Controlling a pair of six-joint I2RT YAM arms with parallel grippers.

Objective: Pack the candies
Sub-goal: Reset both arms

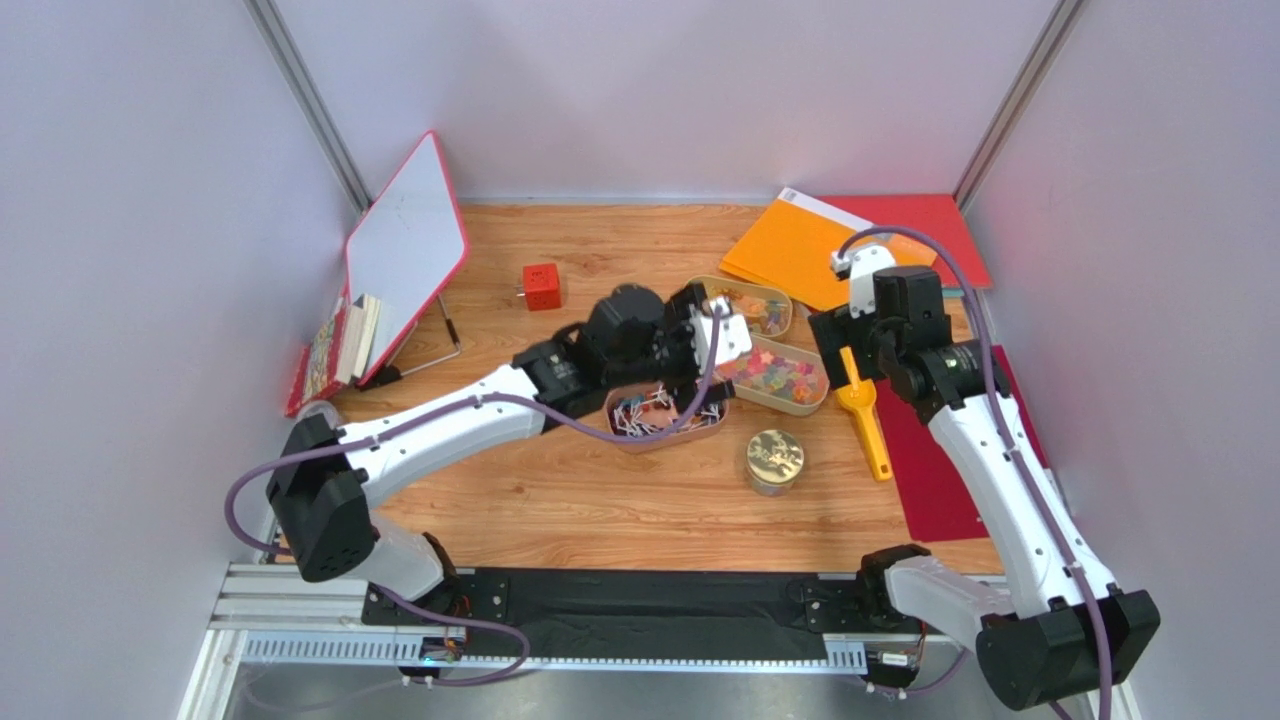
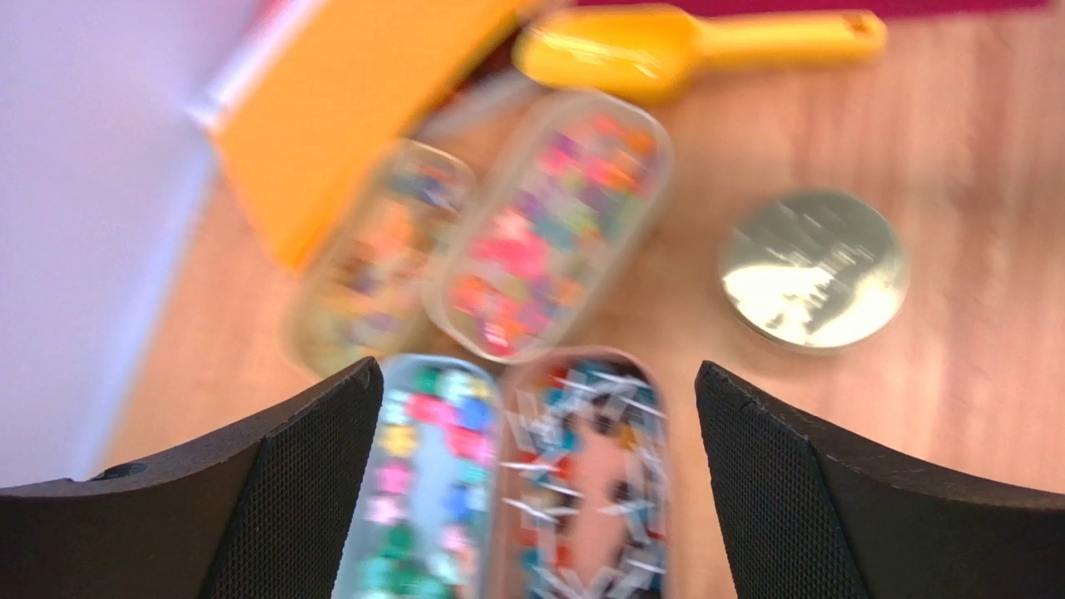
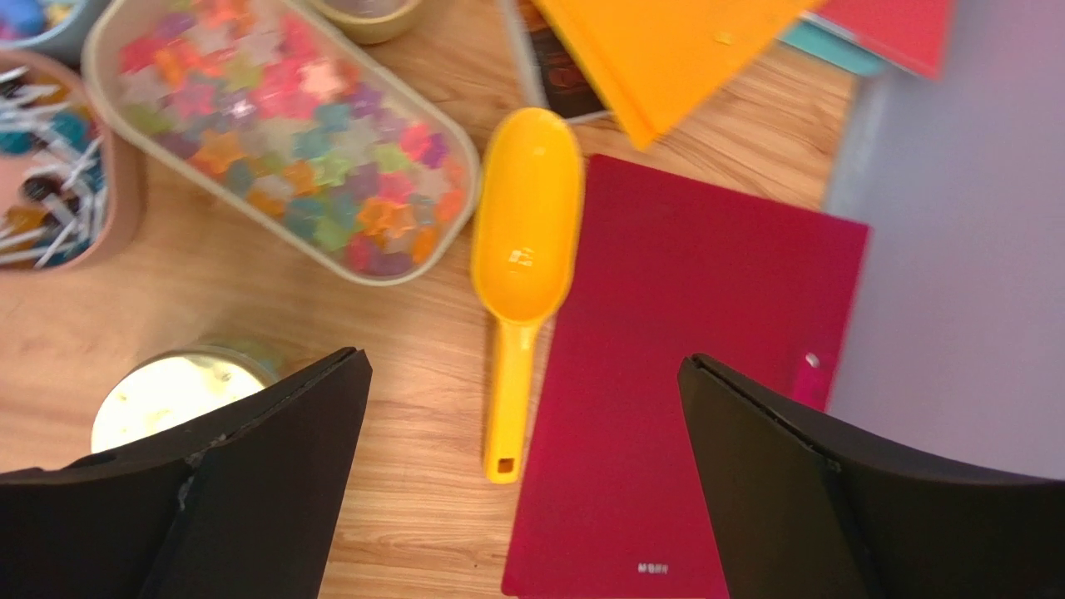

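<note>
- The right hand point(image 3: 523, 362) hangs wide open and empty above the yellow scoop point(image 3: 525, 237); the step in hand looks like taking that scoop up by its handle
- The handle lies between the two fingers, square to their closing line, so a straight descent with no twist of the wrist should be enough
- The handle sits just beside the edge of the dark red sheet point(image 3: 700, 374); the finger on that side will likely come down on the sheet, so it is best to close gently lest the sheet drag
- A grip at mid-handle, not on the bowl, leaves the bowl free to dig
- The candies lie in oval trays on the tabletop point(image 1: 601, 495): star gummies point(image 3: 288, 137) just beside the scoop's bowl, lollipops on white sticks and pastel wrapped bits point(image 2: 425, 487) under the left hand point(image 2: 538, 368), which is also spread open and holds nothing
- The round gold tin point(image 3: 175, 393) stands near the other finger and needs a clear berth on the way down
</note>
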